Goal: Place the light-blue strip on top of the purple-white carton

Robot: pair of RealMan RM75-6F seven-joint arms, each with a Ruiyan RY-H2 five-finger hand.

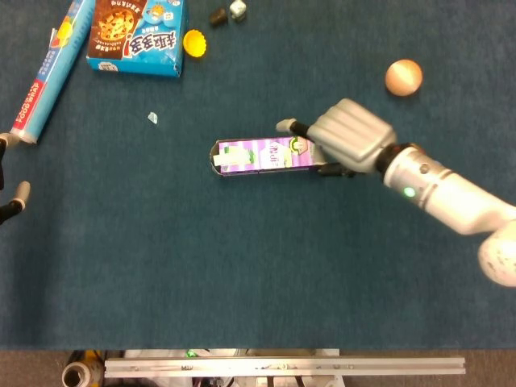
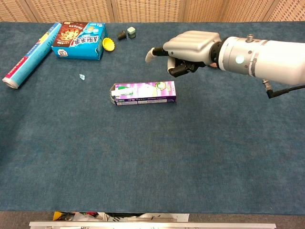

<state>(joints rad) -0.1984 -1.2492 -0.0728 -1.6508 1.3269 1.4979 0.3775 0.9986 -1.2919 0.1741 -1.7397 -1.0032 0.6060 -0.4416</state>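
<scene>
The purple-white carton [image 1: 266, 156] [image 2: 144, 92] lies on its side mid-table. The light-blue strip [image 1: 47, 71] [image 2: 28, 55], a long slim pack, lies far left beside the cookie box. My right hand [image 1: 348, 142] [image 2: 189, 49] hovers over the carton's right end, thumb out and fingers loosely bent, holding nothing. In the chest view it stays above the carton without touching. Of my left hand [image 1: 11, 197] only a few spread fingertips show at the left edge of the head view, below the strip's near end and empty.
A blue cookie box [image 1: 137, 34] [image 2: 80, 39], a yellow cap [image 1: 195, 41] [image 2: 109, 44] and two small pieces [image 1: 228, 11] sit at the back left. An orange ball [image 1: 403, 77] lies back right. A tiny pale-blue scrap [image 1: 152, 118] lies left of the carton.
</scene>
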